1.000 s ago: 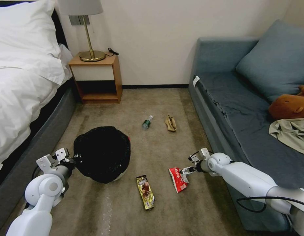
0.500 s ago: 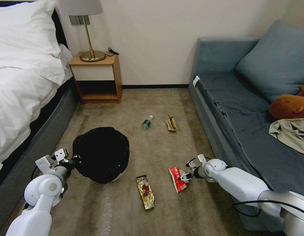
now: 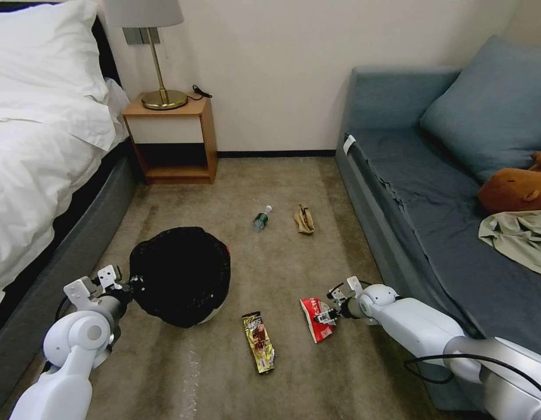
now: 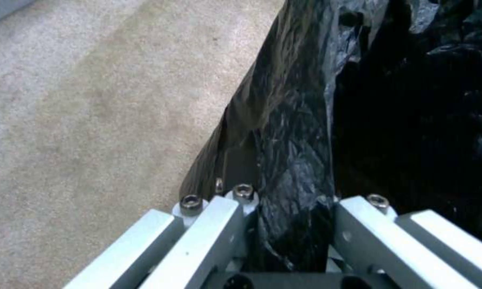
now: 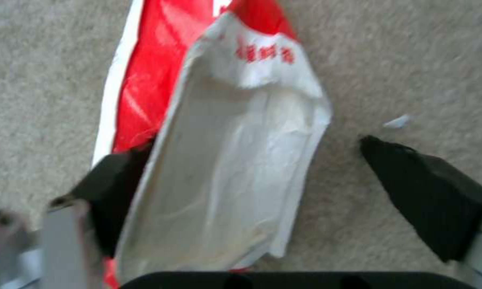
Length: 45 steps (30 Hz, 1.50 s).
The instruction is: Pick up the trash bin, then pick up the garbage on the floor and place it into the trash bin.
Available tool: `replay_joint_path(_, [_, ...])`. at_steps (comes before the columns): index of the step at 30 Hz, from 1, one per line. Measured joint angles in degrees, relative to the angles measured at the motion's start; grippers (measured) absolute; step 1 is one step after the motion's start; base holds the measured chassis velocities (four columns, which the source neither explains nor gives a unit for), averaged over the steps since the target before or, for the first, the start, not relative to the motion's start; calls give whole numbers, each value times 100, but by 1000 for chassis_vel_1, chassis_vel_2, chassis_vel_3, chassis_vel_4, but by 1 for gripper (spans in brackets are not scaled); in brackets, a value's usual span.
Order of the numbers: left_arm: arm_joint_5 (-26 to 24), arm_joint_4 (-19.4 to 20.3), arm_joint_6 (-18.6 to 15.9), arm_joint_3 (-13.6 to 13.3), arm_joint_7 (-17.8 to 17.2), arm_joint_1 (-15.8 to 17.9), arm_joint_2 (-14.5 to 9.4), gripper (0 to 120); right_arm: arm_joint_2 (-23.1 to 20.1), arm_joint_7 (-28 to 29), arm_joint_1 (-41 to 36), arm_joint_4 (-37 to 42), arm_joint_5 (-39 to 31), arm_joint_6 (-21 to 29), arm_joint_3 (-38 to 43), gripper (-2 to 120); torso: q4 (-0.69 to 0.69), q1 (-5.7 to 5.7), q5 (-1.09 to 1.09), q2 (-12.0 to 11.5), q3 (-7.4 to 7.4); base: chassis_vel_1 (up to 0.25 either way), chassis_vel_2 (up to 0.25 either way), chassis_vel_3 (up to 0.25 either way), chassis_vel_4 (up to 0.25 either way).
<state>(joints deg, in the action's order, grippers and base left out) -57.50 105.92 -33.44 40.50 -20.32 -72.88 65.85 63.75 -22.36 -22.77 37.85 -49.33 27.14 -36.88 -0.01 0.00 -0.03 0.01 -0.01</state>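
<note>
Where the right pincer (image 5: 252, 192) straddles the packet (image 5: 219, 160), carpet (image 5: 401, 60) shows.

Left tool (image 3: 132, 284) clamped, right tool (image 5: 262, 188) spread low

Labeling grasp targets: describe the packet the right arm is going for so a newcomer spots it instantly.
Start at the blue sofa; on the carpet before its near end, the right gripper has open fingers around the red-white packet. The yellow-brown wrapper beside it is narrower, and nothing else on the floor is red.
</note>
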Motion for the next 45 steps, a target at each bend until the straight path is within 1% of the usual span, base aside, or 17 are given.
replay_joint_path(1, [0, 0, 1, 2, 6, -8, -2, 2, 7, -42, 3, -47, 45, -34, 16, 84, 0, 0, 0, 0, 0, 0, 0, 0, 0])
replay_joint_path(4, [1, 0, 3, 3, 8, -10, -4, 2, 11, -71, 4, -81, 78, -52, 34, 81, -1, 0, -2, 1, -1, 0, 0, 0, 0])
replay_joint_path(7, [1, 5, 8, 7, 14, -15, -4, 2, -11, -141, -5, -147, 142, -108, 79, 64, -1, 0, 0, 1, -1, 0, 0, 0, 0])
replay_joint_path(10, [1, 13, 8, 7, 14, -17, -2, 2, -35, -143, -14, -135, 143, -112, 87, 57, -1, 0, 1, 1, -1, 0, 0, 0, 0])
replay_joint_path(12, [1, 30, 10, 4, 15, -18, -2, 2, -96, -150, -38, -52, 143, -110, 112, 44, 0, 0, 4, 0, 0, 0, 0, 0, 0])
replay_joint_path(13, [1, 30, 10, 4, 15, -18, -2, 2, -96, -150, -38, -52, 143, -110, 112, 44, 0, 0, 4, 0, 0, 0, 0, 0, 0])
replay_joint_path(14, [1, 39, 10, 1, 15, -18, -1, 2, -143, -142, -57, 25, 127, -96, 116, 37, 2, 0, 5, 0, 1, 0, 0, 0, 0])
replay_joint_path(16, [1, 41, 10, -2, 15, -18, -1, 2, -160, -136, -62, 52, 118, -86, 114, 35, 2, 0, 6, -1, 1, 0, 0, 0, 0])
replay_joint_path(17, [1, 54, 10, -13, 15, -18, 2, 2, -218, -120, -76, 133, 92, -60, 111, 29, 3, 0, 8, -1, 1, 0, 0, 0, 0])
replay_joint_path(18, [1, 54, 10, -13, 15, -18, 2, 2, -218, -120, -76, 133, 92, -60, 111, 29, 3, 0, 8, -1, 1, 0, 0, 0, 0])
replay_joint_path(20, [1, 75, 10, -29, 9, -12, 3, 2, -321, -78, -84, 272, 45, -30, 110, 17, 4, 0, 9, -1, 1, 0, 0, 0, 0])
replay_joint_path(21, [1, 75, 10, -29, 9, -12, 3, 2, -321, -78, -84, 272, 45, -30, 110, 17, 4, 0, 9, -1, 1, 0, 0, 0, 0])
replay_joint_path(24, [-3, 89, 10, -39, 6, -1, -10, 2, -459, 2, -73, 442, -32, 20, 110, 7, 3, 0, 9, -2, 2, 0, 0, 0, 0])
replay_joint_path(25, [-9, 90, 10, -51, 4, 16, -28, 2, -597, 87, -30, 600, -119, 46, 106, 0, 1, 0, 6, -2, 2, 0, 0, 0, 0])
replay_joint_path(36, [-86, 85, 10, -187, -31, 140, -85, 2, -1143, 547, 224, 1720, -572, 150, 343, 0, 1, 0, 4, -2, 1, 0, 0, 0, 0])
replay_joint_path(39, [-168, 18, -2, -290, -61, 226, -129, 2, -1371, 822, 437, 2452, -819, 174, 619, 0, 0, 0, 3, -2, 2, 0, 0, 0, 0])
replay_joint_path(45, [-249, -113, -12, -377, -67, 331, -139, 2, -1529, 1111, 667, 3231, -1156, 287, 865, 0, 2, 0, 2, -2, 1, 0, 0, 0, 0])
